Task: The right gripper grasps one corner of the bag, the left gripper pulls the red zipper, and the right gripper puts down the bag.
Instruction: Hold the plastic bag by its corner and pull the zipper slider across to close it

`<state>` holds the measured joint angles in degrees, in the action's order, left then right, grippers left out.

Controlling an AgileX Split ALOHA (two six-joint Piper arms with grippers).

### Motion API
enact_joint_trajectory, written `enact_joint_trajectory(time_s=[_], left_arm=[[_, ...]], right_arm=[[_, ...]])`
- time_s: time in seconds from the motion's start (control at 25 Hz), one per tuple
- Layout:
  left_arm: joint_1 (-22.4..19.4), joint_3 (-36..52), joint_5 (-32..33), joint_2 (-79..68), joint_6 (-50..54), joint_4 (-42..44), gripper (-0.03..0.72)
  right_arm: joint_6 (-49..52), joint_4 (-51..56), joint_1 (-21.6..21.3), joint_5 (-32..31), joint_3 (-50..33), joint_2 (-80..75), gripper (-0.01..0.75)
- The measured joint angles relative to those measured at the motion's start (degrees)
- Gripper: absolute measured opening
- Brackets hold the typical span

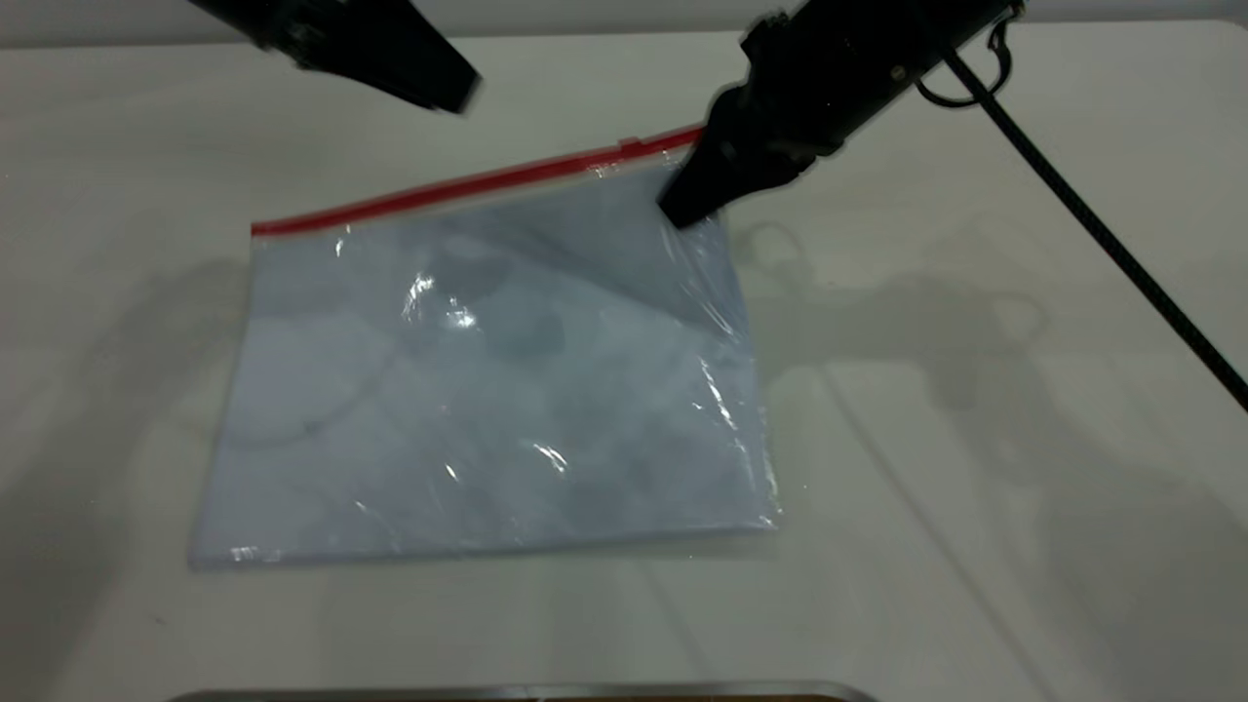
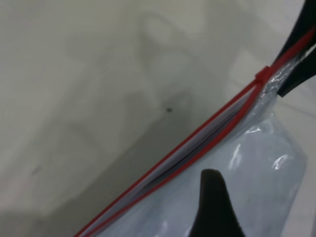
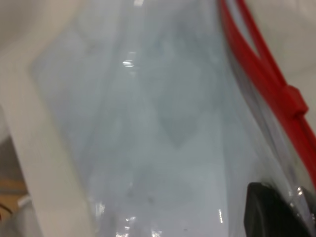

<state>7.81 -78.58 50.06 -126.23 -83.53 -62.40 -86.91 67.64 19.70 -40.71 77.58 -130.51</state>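
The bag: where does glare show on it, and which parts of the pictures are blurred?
Exterior view: white glare streaks on the bag; the left tool looks smeared. Right wrist view: the red zipper is soft and out of focus. Left wrist view: small glints near the zipper's slider.

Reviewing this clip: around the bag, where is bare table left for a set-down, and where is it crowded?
Bare table lies right of the bag, crossed only by the braided cable; more lies along the bag's near edge and to its left. The far edge is crowded: the right gripper pinches the corner beside the red zipper, and the left gripper hovers above.
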Motion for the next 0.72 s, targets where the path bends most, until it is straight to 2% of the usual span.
enact_joint_trajectory(time_s=[0.32,0.48,0.72], left_arm=[[4.9,-7.1,6.2,-5.4,-0.4,0.1,0.567],[5.4,-9.2,6.7,-5.4,-0.4,0.2,0.567],[5.4,-10.1,8.1,-5.9,-0.4,0.2,0.567]], right_arm=[[-3.3,2.4,1.9,-3.4,0.0,1.0,0.033],[-3.4,2.3,1.9,-6.1,-0.1,1.0,0.033],[-3.6,2.3,2.0,-6.8,-0.1,1.0,0.033]])
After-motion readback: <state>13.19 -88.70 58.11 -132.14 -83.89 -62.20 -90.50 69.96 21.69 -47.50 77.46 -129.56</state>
